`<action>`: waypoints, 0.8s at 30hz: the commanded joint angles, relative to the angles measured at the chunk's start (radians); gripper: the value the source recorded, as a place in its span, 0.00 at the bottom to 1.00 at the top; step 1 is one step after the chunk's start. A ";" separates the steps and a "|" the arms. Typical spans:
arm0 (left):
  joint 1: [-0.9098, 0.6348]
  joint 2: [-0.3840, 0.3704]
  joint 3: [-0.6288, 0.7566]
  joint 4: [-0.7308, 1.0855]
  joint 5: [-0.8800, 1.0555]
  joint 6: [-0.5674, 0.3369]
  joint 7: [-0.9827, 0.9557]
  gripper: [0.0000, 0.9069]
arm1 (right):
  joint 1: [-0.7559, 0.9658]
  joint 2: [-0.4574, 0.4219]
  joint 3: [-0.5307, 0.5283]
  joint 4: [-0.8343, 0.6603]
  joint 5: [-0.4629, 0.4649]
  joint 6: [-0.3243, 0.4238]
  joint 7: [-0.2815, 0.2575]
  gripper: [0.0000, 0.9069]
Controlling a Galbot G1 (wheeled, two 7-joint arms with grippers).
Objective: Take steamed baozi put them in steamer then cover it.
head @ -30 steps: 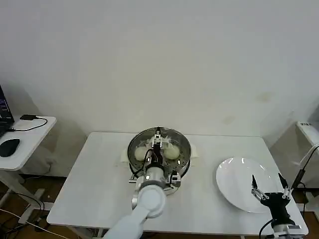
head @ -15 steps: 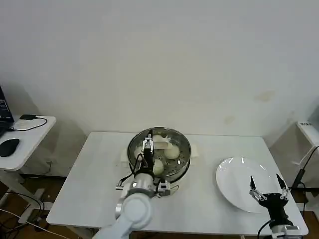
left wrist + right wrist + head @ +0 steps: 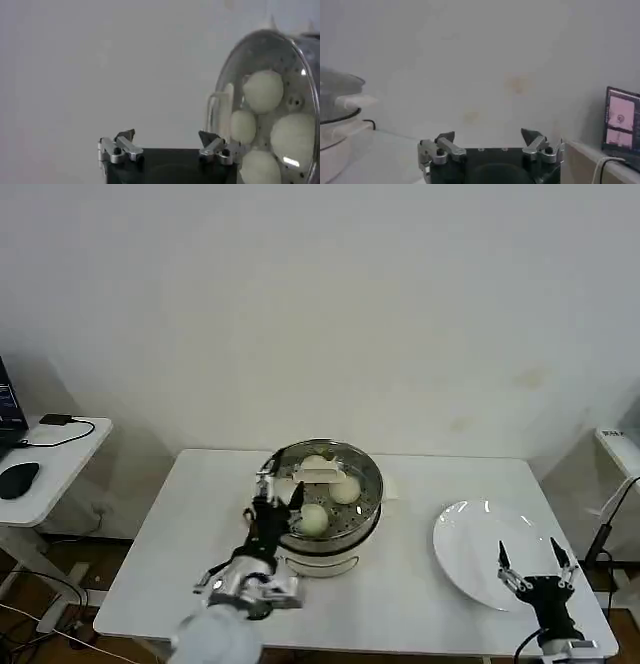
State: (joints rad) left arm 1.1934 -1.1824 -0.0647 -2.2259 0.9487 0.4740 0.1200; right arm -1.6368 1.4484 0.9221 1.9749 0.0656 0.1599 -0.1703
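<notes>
The steamer stands mid-table with the glass cover lying on it, its cream bar handle across the top. Cream-white steamed baozi show through the glass, several of them in the left wrist view. My left gripper hangs open and empty just off the steamer's left side, apart from the handle; the left wrist view shows its fingers spread beside the cover's handle. My right gripper waits open over the near edge of the plate, empty.
A flat white plate lies at the right of the white table. A side desk with a mouse stands to the far left. A plain wall is behind the table.
My left gripper has come off the cover's handle and drawn back to the left and nearer me, leaving the cover on the steamer. The right gripper has barely shifted.
</notes>
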 commanded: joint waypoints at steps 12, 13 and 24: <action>0.797 -0.091 -0.603 0.110 -1.147 -0.633 -0.424 1.00 | -0.109 -0.043 -0.110 -0.021 0.064 0.026 0.008 1.00; 0.818 -0.086 -0.592 0.124 -1.152 -0.638 -0.431 1.00 | -0.126 -0.054 -0.130 -0.007 0.086 0.005 0.008 1.00; 0.852 -0.088 -0.530 0.156 -1.117 -0.631 -0.449 1.00 | -0.197 -0.086 -0.205 0.113 0.098 -0.149 0.012 1.00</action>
State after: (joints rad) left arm 1.8877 -1.2606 -0.5677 -2.1165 -0.0697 -0.0695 -0.2746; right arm -1.7608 1.3875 0.7920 2.0010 0.1312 0.1333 -0.1579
